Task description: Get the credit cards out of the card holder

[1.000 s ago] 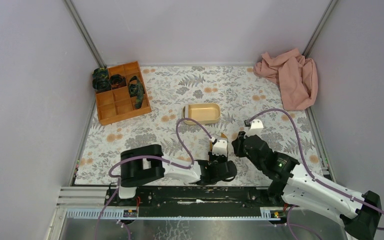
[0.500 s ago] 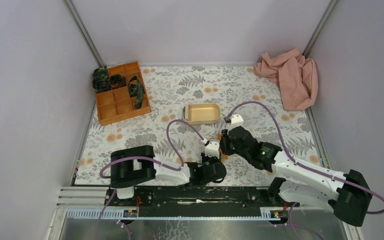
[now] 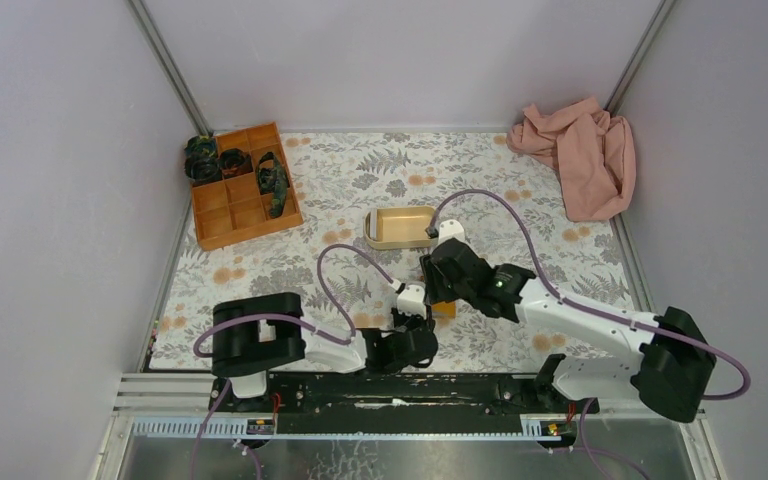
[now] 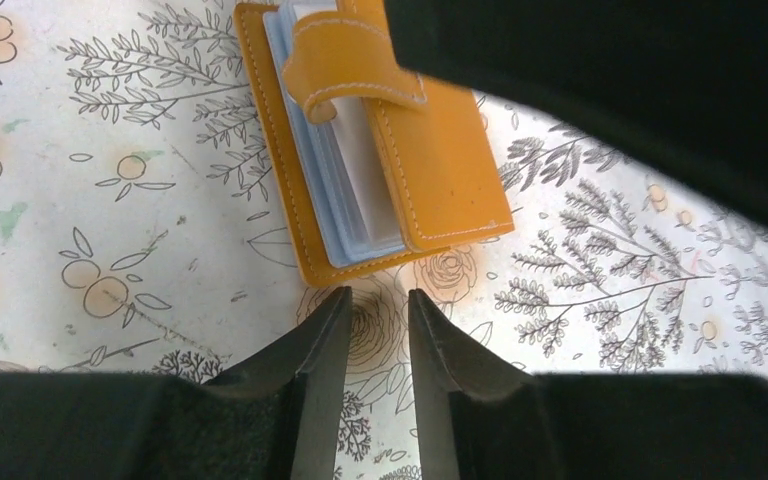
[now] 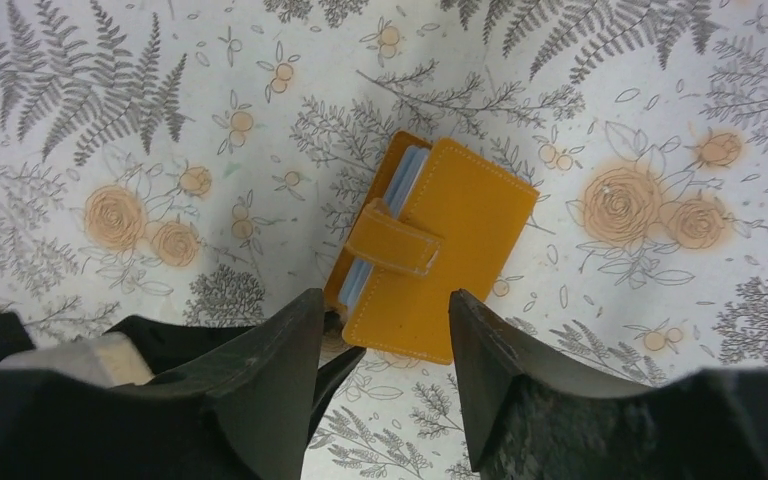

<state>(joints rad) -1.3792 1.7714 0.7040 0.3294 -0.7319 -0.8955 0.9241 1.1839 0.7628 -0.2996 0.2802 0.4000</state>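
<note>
The card holder [image 4: 380, 150] lies flat on the flowered cloth, orange-tan, its snap tab [image 4: 345, 70] lying across the opening onto the top cover. Light blue sleeves and pale card edges [image 4: 360, 190] show between its covers; no card lies outside it. My left gripper [image 4: 372, 300] stops just short of its near edge, jaws slightly apart with only cloth between them. My right gripper [image 5: 385, 310] hovers above the card holder [image 5: 450, 250], jaws wide apart and holding nothing. In the top view only an orange corner of the card holder [image 3: 446, 309] peeks out under the right gripper [image 3: 440, 290], beside the left gripper [image 3: 428, 312].
A beige oval tray [image 3: 401, 227] stands just behind the grippers. An orange compartment box [image 3: 243, 185] with dark items sits at the back left. A pink cloth [image 3: 580, 155] is bunched in the back right corner. Walls close in both sides.
My right arm has swung left and forward over the card holder, and its jaws have opened wide. My left arm has slid a little to the left, its jaws unchanged.
</note>
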